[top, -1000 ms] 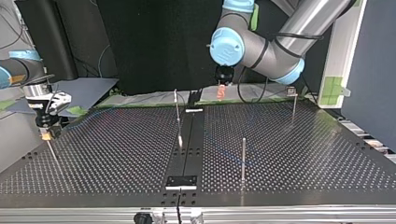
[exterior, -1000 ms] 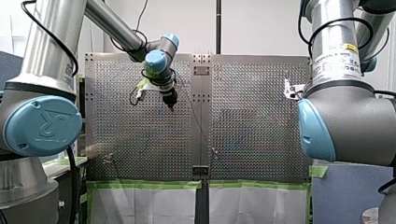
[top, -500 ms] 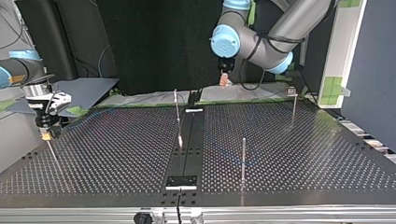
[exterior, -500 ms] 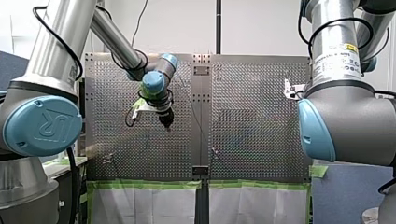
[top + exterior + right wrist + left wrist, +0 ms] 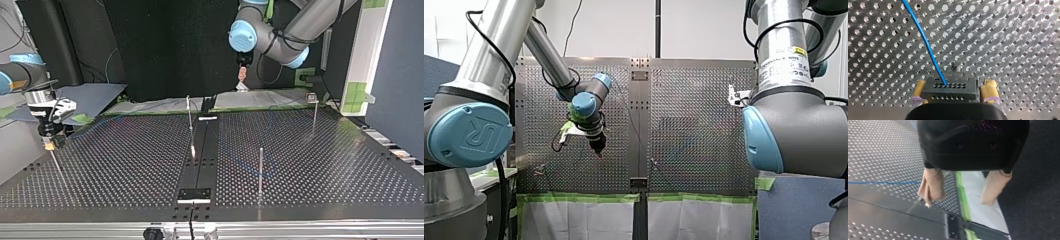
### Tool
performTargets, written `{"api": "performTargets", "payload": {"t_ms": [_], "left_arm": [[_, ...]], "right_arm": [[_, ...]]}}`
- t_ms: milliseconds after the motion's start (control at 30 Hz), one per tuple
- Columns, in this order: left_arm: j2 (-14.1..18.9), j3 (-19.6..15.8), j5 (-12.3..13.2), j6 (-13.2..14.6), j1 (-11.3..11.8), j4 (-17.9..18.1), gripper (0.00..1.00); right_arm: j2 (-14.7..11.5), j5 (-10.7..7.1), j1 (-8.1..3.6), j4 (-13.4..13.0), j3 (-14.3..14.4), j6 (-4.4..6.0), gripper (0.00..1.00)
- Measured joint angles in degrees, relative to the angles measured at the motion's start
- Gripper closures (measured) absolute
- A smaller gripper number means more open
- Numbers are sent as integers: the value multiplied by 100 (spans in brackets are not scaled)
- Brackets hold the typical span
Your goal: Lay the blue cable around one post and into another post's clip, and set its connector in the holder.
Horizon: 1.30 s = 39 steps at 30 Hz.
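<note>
Holding the black connector (image 5: 950, 90) clamped between its yellow pads (image 5: 989, 87), our right gripper (image 5: 954, 91) hangs low over the perforated table (image 5: 1010, 37). The blue cable (image 5: 923, 42) runs out of the connector and away ahead of it. Our left gripper (image 5: 958, 203) hovers above the table's green tape (image 5: 964, 207), its 2 beige pads (image 5: 931, 186) spread with nothing between them. In the left wrist view the cable's slack lies flat on the table outside 1 pad, its length pointing at that pad rather than passing between the 2. We judge our left arm nearer the slack; it must shift sideways over the line before closing.
</note>
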Motion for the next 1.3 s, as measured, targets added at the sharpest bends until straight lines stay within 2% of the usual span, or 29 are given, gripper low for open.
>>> {"api": "performTargets", "payload": {"t_ms": [433, 733, 1167, 1300], "left_arm": [[-534, -621, 60, -56, 7, 621, 0], [-559, -1038, 102, -71, 4, 1041, 0], [-562, -1752, 62, -459, 5, 1756, 0], [-562, -1963, 60, -496, 3, 1964, 0]], "right_arm": [[0, 0, 0, 0, 0, 0, 13], [0, 0, 0, 0, 0, 0, 13], [0, 0, 0, 0, 0, 0, 13], [0, 0, 0, 0, 0, 0, 13]]}}
